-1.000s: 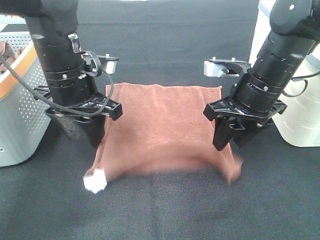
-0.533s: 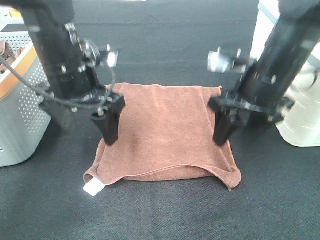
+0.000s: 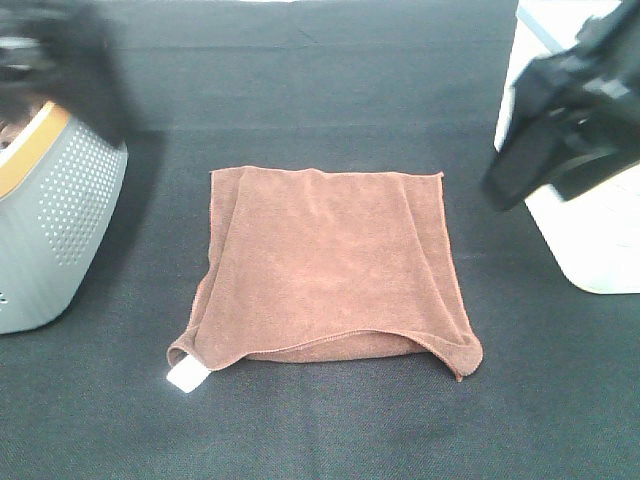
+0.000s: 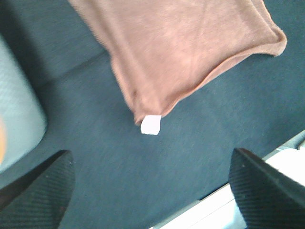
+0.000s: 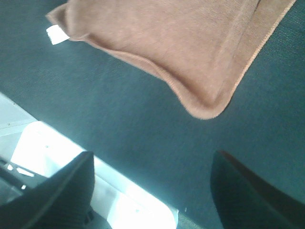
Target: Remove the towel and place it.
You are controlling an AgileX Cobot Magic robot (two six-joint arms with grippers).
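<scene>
The reddish-brown towel [image 3: 330,270] lies folded and flat on the black table, its white tag [image 3: 186,376] sticking out at the near left corner. Nothing touches it. My left arm [image 3: 75,60] is a dark blur at the far left, above the basket, and my right arm [image 3: 560,130] is a blur at the right edge. In the left wrist view my left gripper [image 4: 150,153] is open, high above the towel [image 4: 181,47] and its tag [image 4: 150,125]. The right gripper [image 5: 153,154] is open too, above a rounded corner of the towel [image 5: 176,43].
A grey perforated basket [image 3: 55,230] with an orange rim stands at the left, close to the towel's left side. A white container [image 3: 590,230] stands at the right edge. Black table cloth [image 3: 330,100] surrounds the towel on all sides.
Both grippers let go of the towel's sides, opened wide and rose away, the left to the far left, the right to the right. The towel settled flat.
</scene>
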